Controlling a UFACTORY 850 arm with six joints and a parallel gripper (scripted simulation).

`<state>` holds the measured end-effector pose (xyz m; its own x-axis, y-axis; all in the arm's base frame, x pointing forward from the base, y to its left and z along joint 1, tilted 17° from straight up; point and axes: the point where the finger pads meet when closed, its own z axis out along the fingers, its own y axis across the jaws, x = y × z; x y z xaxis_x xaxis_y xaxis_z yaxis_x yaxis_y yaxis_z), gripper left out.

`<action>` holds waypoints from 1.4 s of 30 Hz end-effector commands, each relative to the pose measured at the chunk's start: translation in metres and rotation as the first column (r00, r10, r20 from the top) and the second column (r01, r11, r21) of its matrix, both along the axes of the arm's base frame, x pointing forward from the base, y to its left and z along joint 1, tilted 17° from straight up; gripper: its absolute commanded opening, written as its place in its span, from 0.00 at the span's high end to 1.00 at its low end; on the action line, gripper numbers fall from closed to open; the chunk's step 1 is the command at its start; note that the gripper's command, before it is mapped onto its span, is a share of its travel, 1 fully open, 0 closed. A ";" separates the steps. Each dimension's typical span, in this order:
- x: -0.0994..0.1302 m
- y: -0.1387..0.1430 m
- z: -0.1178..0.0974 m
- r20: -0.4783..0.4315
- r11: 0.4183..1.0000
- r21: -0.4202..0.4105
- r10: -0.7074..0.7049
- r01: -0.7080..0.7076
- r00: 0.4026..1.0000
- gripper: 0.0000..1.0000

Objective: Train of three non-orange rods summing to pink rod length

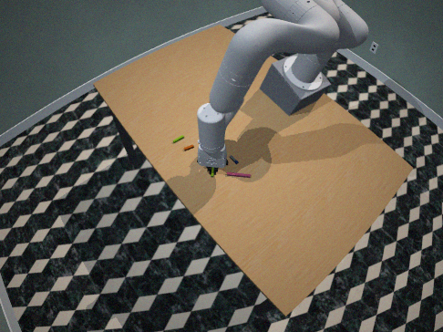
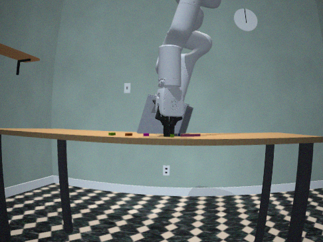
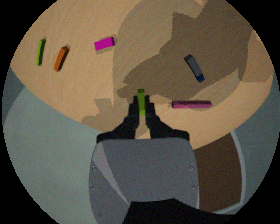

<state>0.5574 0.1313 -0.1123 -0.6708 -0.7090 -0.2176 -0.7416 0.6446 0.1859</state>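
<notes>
A lime rod (image 1: 212, 174) (image 2: 172, 135) (image 3: 141, 93) lies between the fingertips of my gripper (image 1: 212, 170) (image 2: 169, 135) (image 3: 141, 101), which is shut on it at table height. A grey rod (image 1: 232, 158) (image 3: 192, 65) has a blue rod (image 2: 179, 134) (image 3: 201, 78) at its end, in line with it; in the wrist view they seem to touch. The pink rod (image 1: 239, 175) (image 2: 191, 135) (image 3: 191, 104) lies flat right of my gripper, apart from the grey and blue rods.
A magenta rod (image 2: 146, 134) (image 3: 104, 43), an orange rod (image 1: 189, 148) (image 2: 128, 134) (image 3: 61, 59) and a second lime rod (image 1: 178, 139) (image 2: 111, 133) (image 3: 41, 52) lie separately to the left. The arm hides the magenta rod in the top view. The table's edge (image 1: 195, 215) is near my gripper.
</notes>
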 end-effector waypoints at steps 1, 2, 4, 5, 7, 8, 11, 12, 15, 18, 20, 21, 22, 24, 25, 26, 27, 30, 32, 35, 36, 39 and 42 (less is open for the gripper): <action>0.001 0.000 0.001 0.002 1.000 0.000 0.000 0.000 1.000 0.96; 0.001 0.000 0.001 0.002 1.000 0.000 0.000 0.000 1.000 0.96; 0.001 0.000 0.001 0.002 1.000 0.000 0.000 0.000 1.000 0.96; 0.001 0.000 0.001 0.002 1.000 0.000 0.000 0.000 1.000 0.96; 0.001 0.000 0.001 0.002 1.000 0.000 0.000 0.000 1.000 0.96; 0.001 0.000 0.001 0.002 1.000 0.000 0.000 0.000 1.000 0.96; 0.001 0.000 0.001 0.002 1.000 0.000 0.000 0.000 1.000 0.96; 0.001 0.000 0.001 0.002 1.000 0.000 0.000 0.000 1.000 0.96; 0.001 0.000 0.001 0.002 1.000 0.000 0.000 0.000 1.000 0.96; 0.001 -0.001 0.002 0.002 1.000 0.000 0.000 0.000 1.000 0.96; 0.001 -0.002 0.007 0.002 1.000 0.000 0.000 0.000 1.000 0.96; 0.001 -0.003 0.011 0.002 1.000 0.000 0.000 0.000 1.000 0.96; 0.001 -0.005 0.016 0.002 1.000 0.000 0.000 0.000 1.000 0.96; 0.001 -0.006 0.022 0.002 1.000 0.000 0.000 0.000 1.000 0.96; 0.001 -0.006 0.022 0.002 1.000 0.000 0.000 0.000 1.000 0.96; 0.001 -0.008 0.028 0.002 1.000 0.000 0.000 0.000 1.000 0.96; 0.001 -0.010 0.035 0.002 1.000 0.000 0.000 0.000 1.000 0.96; 0.000 -0.017 0.057 0.002 1.000 0.000 0.000 0.000 1.000 0.96; 0.000 -0.021 0.070 0.002 1.000 0.000 0.000 0.000 1.000 0.96; 0.000 -0.026 0.087 0.002 1.000 0.000 0.000 0.000 1.000 0.96; 0.000 -0.027 0.090 0.002 1.000 0.000 0.000 0.000 1.000 0.96; 0.000 -0.029 0.096 0.002 1.000 0.000 0.000 0.000 1.000 0.96; 0.000 -0.029 0.096 0.002 1.000 0.000 0.000 0.000 1.000 0.96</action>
<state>0.5568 0.1028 -0.0168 -0.6704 -0.7089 -0.2192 -0.7419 0.6445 0.1848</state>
